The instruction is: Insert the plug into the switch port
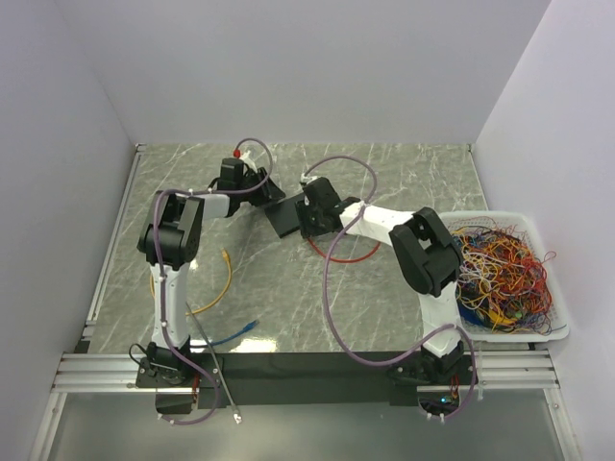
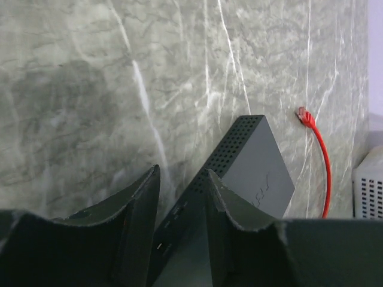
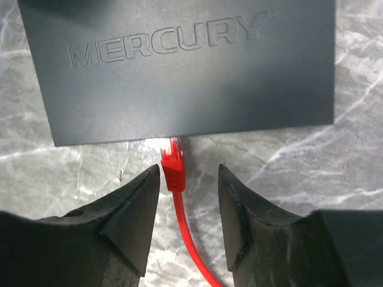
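The black Mercury switch (image 1: 285, 217) lies mid-table, large in the right wrist view (image 3: 179, 66) and edge-on in the left wrist view (image 2: 251, 167). My left gripper (image 1: 259, 187) straddles the switch's side edge and is part open. The red plug (image 3: 173, 167) sits at the switch's near edge, its tip under that edge; I cannot tell how deep it sits. My right gripper (image 3: 188, 168) is open around the plug, with neither finger touching it. The red cable (image 1: 351, 254) trails back; its other end (image 2: 304, 115) lies loose on the table.
A white basket (image 1: 538, 331) of several tangled cables stands at the right edge. A yellow cable (image 1: 216, 288) and a blue cable (image 1: 240, 331) lie near the left arm. White walls close the table in at the back and sides.
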`<state>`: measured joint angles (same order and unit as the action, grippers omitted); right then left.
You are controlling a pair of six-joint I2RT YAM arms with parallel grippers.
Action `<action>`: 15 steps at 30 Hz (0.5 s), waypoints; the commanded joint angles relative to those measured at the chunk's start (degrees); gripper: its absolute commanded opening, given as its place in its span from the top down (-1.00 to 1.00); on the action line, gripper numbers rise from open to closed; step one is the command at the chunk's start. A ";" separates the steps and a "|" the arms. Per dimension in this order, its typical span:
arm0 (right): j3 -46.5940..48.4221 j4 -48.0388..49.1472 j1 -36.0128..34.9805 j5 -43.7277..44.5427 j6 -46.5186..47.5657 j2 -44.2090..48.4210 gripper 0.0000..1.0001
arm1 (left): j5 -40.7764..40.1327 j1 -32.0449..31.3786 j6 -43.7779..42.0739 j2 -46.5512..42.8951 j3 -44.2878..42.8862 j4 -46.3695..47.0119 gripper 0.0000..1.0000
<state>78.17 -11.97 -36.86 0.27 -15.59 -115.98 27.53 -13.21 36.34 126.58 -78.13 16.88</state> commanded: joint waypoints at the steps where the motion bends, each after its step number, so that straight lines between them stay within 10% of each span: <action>1: 3.48 -1.65 -1.02 3.24 0.30 -2.13 0.07 | 0.43 -1.55 -3.20 -1.78 0.08 -1.15 0.17; 15: 3.40 -1.49 -1.11 7.20 2.58 -2.50 0.72 | 2.35 -6.65 -2.94 -8.19 14.31 2.80 0.18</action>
<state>81.62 -15.88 -38.24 2.90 -14.81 -118.58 24.45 -15.99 34.06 120.77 -67.99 22.92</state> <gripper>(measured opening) 0.244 0.412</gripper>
